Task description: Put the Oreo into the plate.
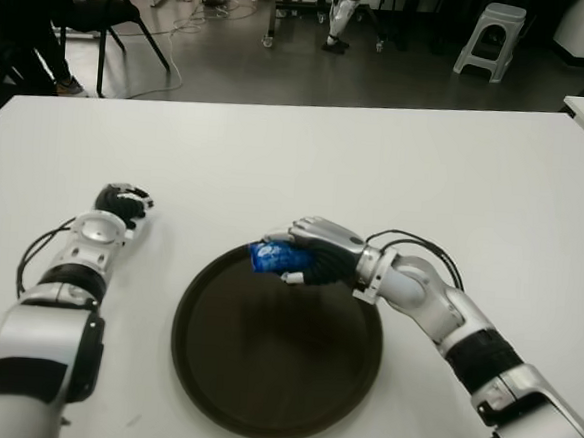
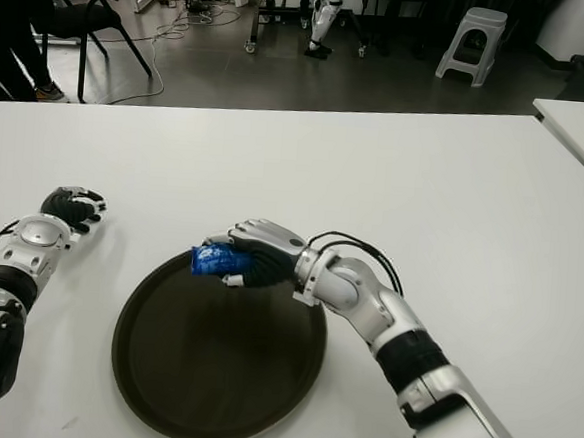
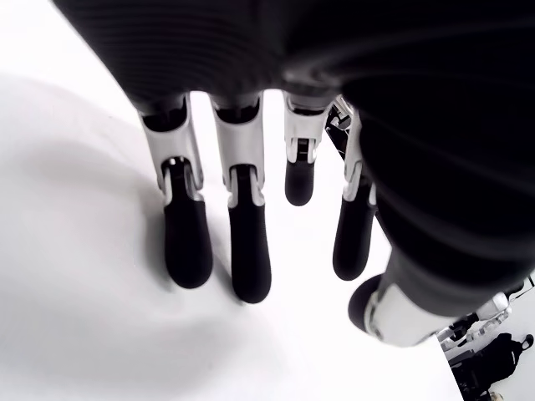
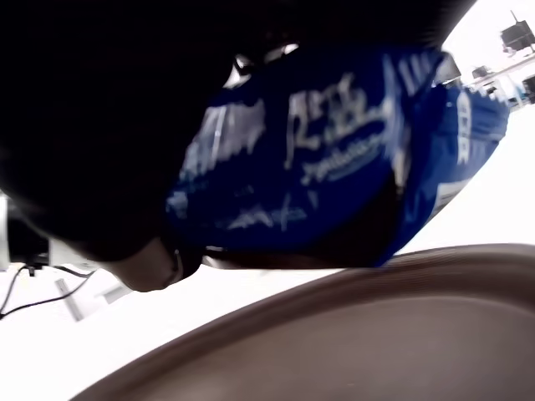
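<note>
The right hand (image 1: 315,253) grasps the blue Oreo pack (image 1: 269,257) and holds it above the far rim of the dark plate (image 1: 259,397), probably to let it go inside. The left hand (image 1: 123,205), fingers relaxed and empty, shows near the tabletop's (image 1: 426,168) left edge.

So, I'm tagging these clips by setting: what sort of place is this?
Probably a robotics lab or workshop: a white table on a grey floor with loose cables, another robot's legs standing behind, plus a chair and a stool.
</note>
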Motion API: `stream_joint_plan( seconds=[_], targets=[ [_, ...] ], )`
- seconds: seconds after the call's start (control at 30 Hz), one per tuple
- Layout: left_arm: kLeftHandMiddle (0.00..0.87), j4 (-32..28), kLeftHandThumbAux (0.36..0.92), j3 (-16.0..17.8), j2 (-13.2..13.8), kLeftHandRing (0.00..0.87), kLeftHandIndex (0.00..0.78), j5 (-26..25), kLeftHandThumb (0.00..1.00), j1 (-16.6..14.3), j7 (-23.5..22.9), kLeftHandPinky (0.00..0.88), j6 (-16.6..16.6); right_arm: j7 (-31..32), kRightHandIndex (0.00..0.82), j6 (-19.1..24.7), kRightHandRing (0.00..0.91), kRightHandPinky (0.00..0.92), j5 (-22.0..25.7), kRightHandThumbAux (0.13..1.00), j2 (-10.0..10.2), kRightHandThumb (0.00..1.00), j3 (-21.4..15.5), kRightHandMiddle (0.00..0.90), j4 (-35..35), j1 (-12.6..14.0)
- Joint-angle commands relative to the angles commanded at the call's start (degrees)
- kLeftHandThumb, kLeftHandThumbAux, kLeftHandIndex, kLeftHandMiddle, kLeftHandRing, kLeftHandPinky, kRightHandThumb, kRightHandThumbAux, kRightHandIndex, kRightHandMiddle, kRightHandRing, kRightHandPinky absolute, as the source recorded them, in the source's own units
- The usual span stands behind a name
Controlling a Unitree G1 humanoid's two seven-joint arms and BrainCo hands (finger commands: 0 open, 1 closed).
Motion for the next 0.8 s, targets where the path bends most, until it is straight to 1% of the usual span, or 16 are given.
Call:
stream_joint_plan(
  seconds=[0.3, 0.47, 0.6, 0.8],
  targets=[
    [0.122, 0.08, 0.728, 0.14, 0.15, 0.15, 0.397, -0.25, 0.671, 0.0, -0.31, 0.168, 0.22, 1.69, 0.41, -0.32, 0.815, 0.796, 1.55, 0.676, -0.24, 0.85, -0.12, 0.52, -1.42, 0.74],
    [0.115, 0.03, 0.728, 0.75, 0.07, 0.147, 0.397, -0.88, 0.674, 0.07, -0.63, 0.166, -0.04, 2.73, 0.407, -0.11, 0.824, 0.81, 2.29, 0.676, -0.31, 0.851, -0.11, 0.52, -1.68, 0.86],
    [0.112, 0.05, 0.728, 0.55, 0.06, 0.145, 0.397, -0.6, 0.673, 0.04, -0.32, 0.163, 0.11, 3.11, 0.407, -0.14, 0.832, 0.821, 2.45, 0.676, -0.32, 0.851, -0.12, 0.522, -1.78, 0.96],
    [0.116, 0.07, 0.728, 0.46, 0.03, 0.137, 0.397, -0.47, 0.672, 0.09, 0.03, 0.146, 0.06, 4.15, 0.407, 0.43, 0.817, 0.801, 2.41, 0.676, -0.46, 0.851, -0.09, 0.519, -2.01, 0.94]
  ],
)
